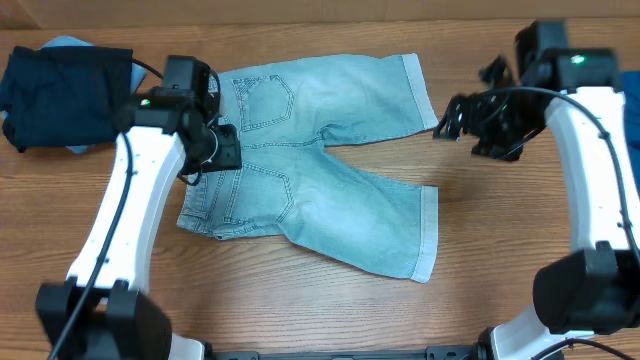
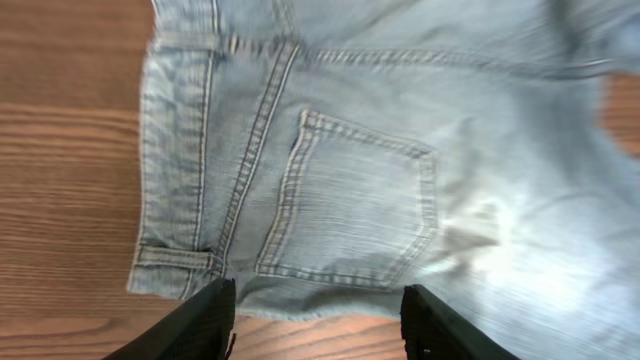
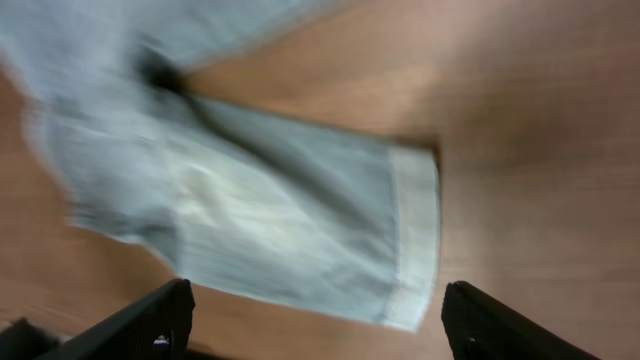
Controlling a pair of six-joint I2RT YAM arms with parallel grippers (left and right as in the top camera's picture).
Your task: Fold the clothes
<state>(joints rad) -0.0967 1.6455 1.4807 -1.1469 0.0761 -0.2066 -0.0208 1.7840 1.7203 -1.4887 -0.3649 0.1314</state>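
Shorts: pale denim, lay flat in the middle of the table, pockets up, waistband to the left, legs splayed right.
Left gripper: jaws apart, empty, poised over the waistband corner.
Right gripper: spread wide, empty, above a leg hem.
Dark garment: heaped far left, well apart.
Handling advice: pinch waistband and hem together; lift evenly; lay one leg squarely over the other.

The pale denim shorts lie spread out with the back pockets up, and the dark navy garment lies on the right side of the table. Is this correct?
Not quite: the dark navy garment lies at the far left of the table, as the overhead view shows. The pale denim shorts do lie spread out with the back pockets up.
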